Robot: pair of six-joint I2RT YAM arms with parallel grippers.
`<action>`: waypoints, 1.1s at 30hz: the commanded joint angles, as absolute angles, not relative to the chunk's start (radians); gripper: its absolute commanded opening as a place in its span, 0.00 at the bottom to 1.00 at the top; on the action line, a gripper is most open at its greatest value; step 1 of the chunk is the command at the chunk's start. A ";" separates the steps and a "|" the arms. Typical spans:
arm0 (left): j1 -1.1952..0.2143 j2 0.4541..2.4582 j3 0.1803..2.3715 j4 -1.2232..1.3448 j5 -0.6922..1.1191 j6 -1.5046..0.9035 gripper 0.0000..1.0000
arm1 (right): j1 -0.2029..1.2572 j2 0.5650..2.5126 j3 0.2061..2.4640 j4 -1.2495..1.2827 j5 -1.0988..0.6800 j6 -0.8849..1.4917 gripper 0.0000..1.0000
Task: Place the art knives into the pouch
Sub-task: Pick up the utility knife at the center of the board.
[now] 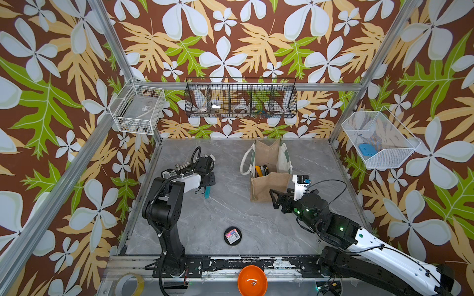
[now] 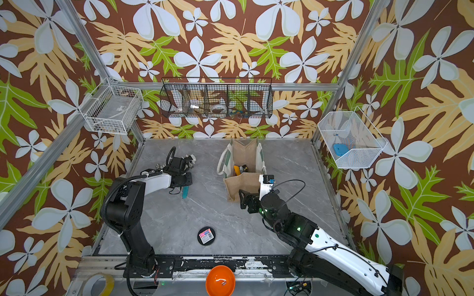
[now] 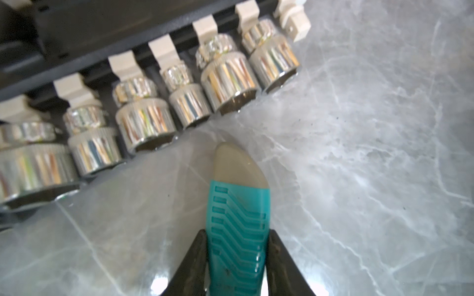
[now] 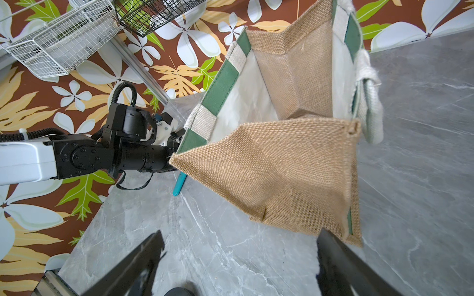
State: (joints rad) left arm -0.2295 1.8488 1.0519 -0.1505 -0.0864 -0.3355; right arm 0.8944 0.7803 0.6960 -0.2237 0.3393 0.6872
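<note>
Two jaws of the left gripper (image 3: 238,234) pinch the teal art knife (image 3: 238,205) well apart from the pouch (image 1: 266,187); lift it clear and release only above the pouch's open mouth, with the right gripper (image 4: 239,237) spread just beside the pouch.

top views: overhead, far, sharing whole table (image 1: 230,212) | wrist views: close, low

I count one art knife (image 1: 207,192), one pouch (image 1: 266,187), three wire baskets (image 1: 138,110) (image 1: 241,98) (image 1: 379,139), six chrome sockets (image 3: 143,123), one black tin (image 1: 233,236), one orange bowl (image 1: 252,280).
</note>
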 commanded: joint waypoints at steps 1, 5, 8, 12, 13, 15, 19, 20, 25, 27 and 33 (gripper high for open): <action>-0.228 1.829 1.043 -0.228 -0.041 -0.353 0.28 | 0.894 0.786 0.711 -0.206 0.342 0.680 0.93; -0.230 1.789 1.034 -0.226 -0.042 -0.362 0.26 | 0.894 0.794 0.716 -0.206 0.337 0.678 0.93; -0.233 1.755 1.026 -0.230 -0.039 -0.369 0.26 | 0.895 0.801 0.716 -0.207 0.336 0.680 0.93; -0.262 1.711 1.031 -0.243 -0.042 -0.374 0.26 | 0.895 0.808 0.716 -0.207 0.334 0.680 0.92; -0.274 1.699 1.035 -0.252 -0.046 -0.376 0.26 | 0.894 0.809 0.718 -0.207 0.335 0.676 0.92; -0.294 1.678 1.047 -0.271 -0.053 -0.379 0.26 | 0.895 0.814 0.725 -0.219 0.346 0.673 0.91; -0.340 1.612 1.073 -0.301 -0.058 -0.394 0.26 | 0.895 0.822 0.744 -0.258 0.385 0.651 0.90; -0.352 1.595 1.081 -0.305 -0.060 -0.396 0.26 | 0.895 0.824 0.746 -0.267 0.394 0.644 0.89; -0.408 1.530 1.153 -0.347 -0.030 -0.408 0.26 | 0.894 0.825 0.737 -0.293 0.438 0.613 0.88; -0.437 1.511 1.187 -0.357 -0.043 -0.415 0.26 | 0.895 0.822 0.729 -0.285 0.442 0.610 0.89; -0.539 1.497 1.289 -0.354 -0.036 -0.433 0.25 | 0.895 0.829 0.743 -0.254 0.430 0.576 0.91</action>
State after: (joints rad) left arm -0.5194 1.4998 1.2587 -0.3470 -0.0463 -0.4149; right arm 0.8944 0.8257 0.7303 -0.2771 0.4206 0.6071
